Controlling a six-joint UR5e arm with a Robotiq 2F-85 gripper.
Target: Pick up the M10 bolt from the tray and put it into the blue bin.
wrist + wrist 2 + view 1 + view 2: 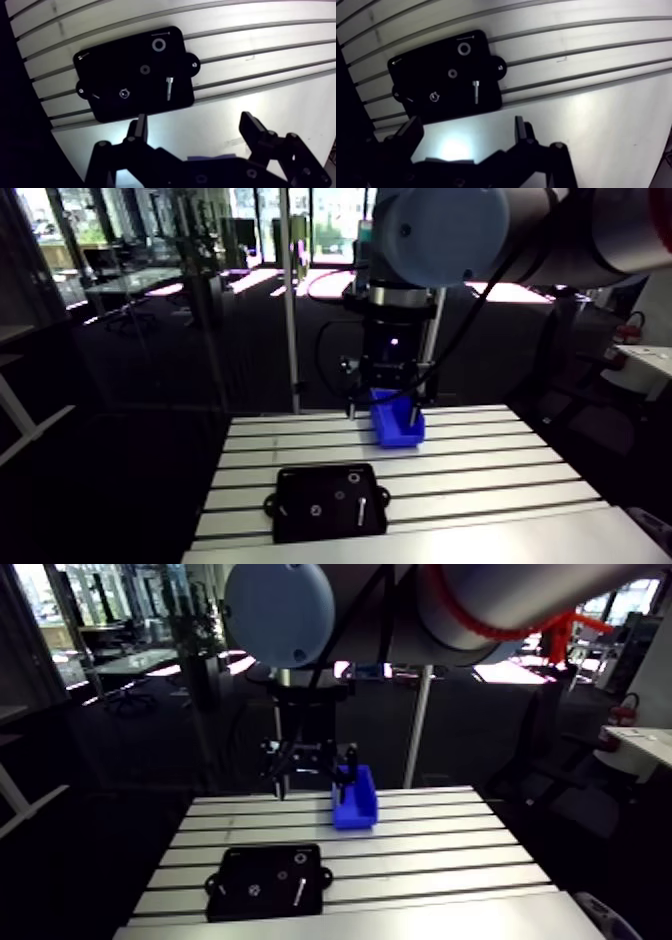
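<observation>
- Here we see the black two-finger gripper (194,127), its fingers (141,126) wide apart and holding nothing.
- The silver M10 bolt (170,88) lies flat in the flat black tray (115,60), ahead of the fingers.
- We find the blue plastic bin (398,426) standing apart from the tray on the slotted aluminium worktop (260,55).

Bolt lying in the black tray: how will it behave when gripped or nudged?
The bolt lies on its side in the tray; its round shank will probably roll if nudged across. It looks like shiny metal, so likely rigid, dense for its size and perhaps slippery.
</observation>
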